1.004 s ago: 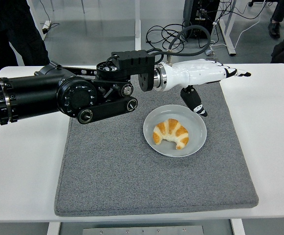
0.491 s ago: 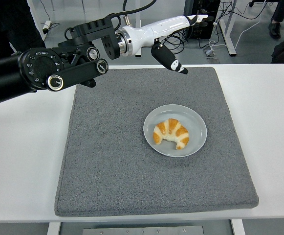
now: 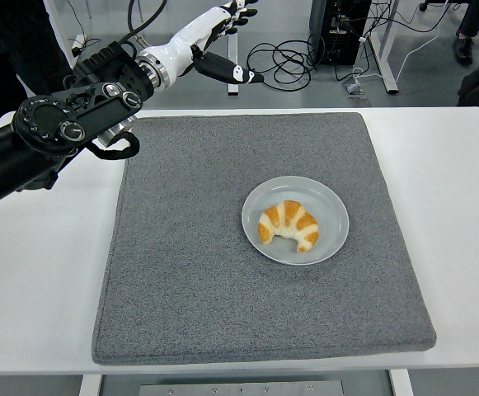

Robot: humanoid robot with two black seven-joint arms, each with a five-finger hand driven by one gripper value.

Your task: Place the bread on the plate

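A grey felt mat (image 3: 223,264) covers most of the white table (image 3: 41,272). Beyond the far edge, black cables (image 3: 284,62) lie tangled on the grey floor near a white desk leg (image 3: 383,49). A person in dark clothing (image 3: 16,49) stands at top left.

Lab: floor cables (image 3: 293,62), desk legs (image 3: 385,49)

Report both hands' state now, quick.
Left hand: open, fingers extended, holding nothing, raised beyond the table's far edge.
Right hand: not in view.
The bread lies on the plate.
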